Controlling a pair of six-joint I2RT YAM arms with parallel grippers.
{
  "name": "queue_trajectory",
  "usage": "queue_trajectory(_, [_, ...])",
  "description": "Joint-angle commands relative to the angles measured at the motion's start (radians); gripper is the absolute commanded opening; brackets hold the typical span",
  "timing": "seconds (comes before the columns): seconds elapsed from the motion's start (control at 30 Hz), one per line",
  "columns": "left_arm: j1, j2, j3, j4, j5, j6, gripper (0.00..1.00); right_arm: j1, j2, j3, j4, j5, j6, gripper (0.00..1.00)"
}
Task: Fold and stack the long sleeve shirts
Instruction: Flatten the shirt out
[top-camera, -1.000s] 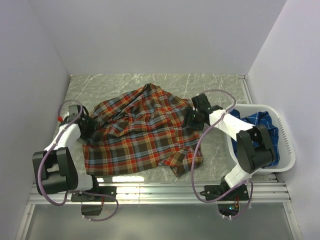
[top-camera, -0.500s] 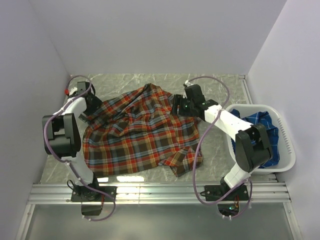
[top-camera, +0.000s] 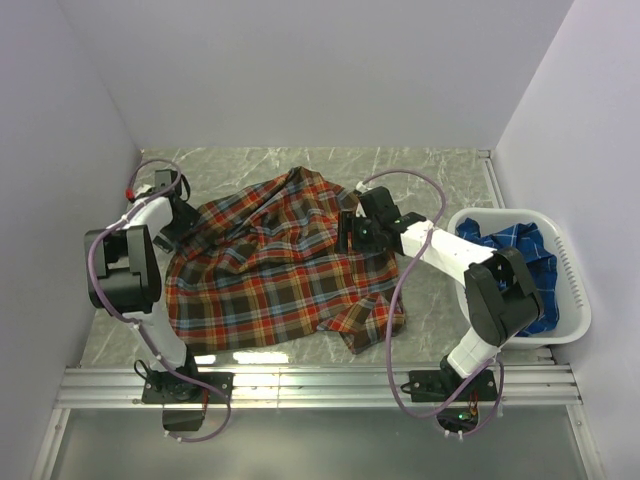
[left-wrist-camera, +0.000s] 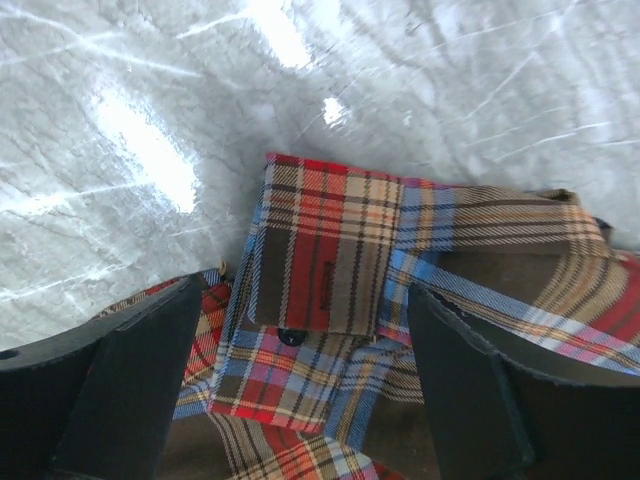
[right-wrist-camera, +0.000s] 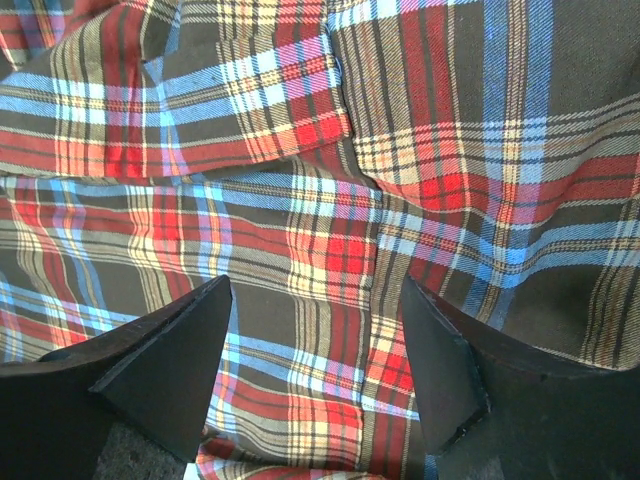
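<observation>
Left gripper (top-camera: 185, 222): sits at about 10 o'clock of the red shirt, low over its edge. In the left wrist view its fingers (left-wrist-camera: 150, 340) are spread wide and pinch nothing.
Cuff (left-wrist-camera: 320, 260): a buttoned sleeve end lies flat on the cloth between the left fingers, its far edge reaching the bare table. Whether the fingers touch the cloth cannot be told.
Red shirt (top-camera: 270, 270): lies in the middle of the table (top-camera: 420, 175), opened out but rumpled. A peak points to 12 o'clock, a loose flap trails at 5 o'clock, and the near hem runs roughly straight. No fold is made yet.
Right gripper (top-camera: 350, 232): hovers at about 2 o'clock of the red shirt, over its body. In the right wrist view the fingers (right-wrist-camera: 170, 360) stand apart above the plaid, holding nothing.
Blue shirt (top-camera: 520, 250): bunched inside the basket, untouched.
Basket (top-camera: 575, 290): white, at 3 to 4 o'clock of the table, just beside the right arm.
Done so far: by the look of it, only the red shirt is out and partly spread.
Left to do: smooth it, bring in the sleeves, fold the body, then take out the blue shirt, fold it likewise and stack the two.
Step in hand: probably arranging the left sleeve, with both grippers free to take a hold.
</observation>
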Motion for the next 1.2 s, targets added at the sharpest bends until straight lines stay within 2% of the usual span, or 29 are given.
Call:
queue_trajectory(0.0, [0.003,0.023,-0.002,0.038,-0.014,-0.025,0.89,0.003,-0.045,-0.005,0.035,-0.006,-0.025,0.75])
queue_trajectory(0.13, [0.003,0.056,0.015,0.052,-0.05,-0.016,0.78,0.003,-0.051,-0.011,0.04,-0.016,-0.03,0.75])
queue_trajectory(0.23, [0.003,0.063,0.021,0.078,-0.078,0.004,0.61,0.004,-0.057,-0.028,0.05,-0.021,-0.031,0.74])
queue_trajectory(0.27, [0.003,0.066,0.024,0.083,-0.086,0.011,0.51,0.003,-0.057,-0.033,0.049,-0.021,-0.033,0.74])
queue_trajectory(0.33, [0.003,0.074,0.032,0.094,-0.101,0.024,0.38,0.003,-0.059,-0.037,0.049,-0.022,-0.036,0.74])
queue_trajectory(0.4, [0.003,0.085,0.043,0.1,-0.116,0.04,0.3,0.004,-0.062,-0.045,0.05,-0.026,-0.038,0.74])
queue_trajectory(0.43, [0.002,0.086,0.046,0.103,-0.119,0.046,0.23,0.003,-0.068,-0.047,0.053,-0.026,-0.038,0.74])
queue_trajectory(0.53, [-0.004,0.093,0.075,0.095,-0.129,0.066,0.15,0.004,-0.069,-0.053,0.05,-0.03,-0.041,0.74])
queue_trajectory(0.67, [-0.035,0.091,0.164,0.071,-0.176,0.115,0.16,0.004,-0.065,-0.05,0.044,-0.029,-0.044,0.73])
queue_trajectory(0.77, [-0.079,0.106,0.298,0.04,-0.213,0.161,0.17,0.004,-0.06,-0.051,0.041,-0.027,-0.047,0.73])
queue_trajectory(0.87, [-0.136,0.152,0.479,0.049,-0.236,0.219,0.17,0.003,-0.054,-0.05,0.033,-0.029,-0.05,0.73])
queue_trajectory(1.0, [-0.208,0.275,0.831,0.09,-0.236,0.311,0.16,0.004,-0.066,-0.067,0.043,-0.027,-0.048,0.73])
queue_trajectory(1.07, [-0.247,0.312,0.93,0.133,-0.178,0.334,0.17,0.003,-0.072,-0.074,0.047,-0.026,-0.047,0.73])
queue_trajectory(1.1, [-0.262,0.32,0.981,0.22,-0.146,0.363,0.17,0.004,-0.075,-0.076,0.047,-0.022,-0.047,0.73])
queue_trajectory(1.13, [-0.294,0.311,0.977,0.286,-0.108,0.388,0.2,0.004,-0.083,-0.077,0.052,-0.019,-0.045,0.73])
queue_trajectory(1.17, [-0.31,0.274,0.91,0.455,-0.004,0.43,0.22,0.004,-0.089,-0.086,0.061,-0.013,-0.045,0.73])
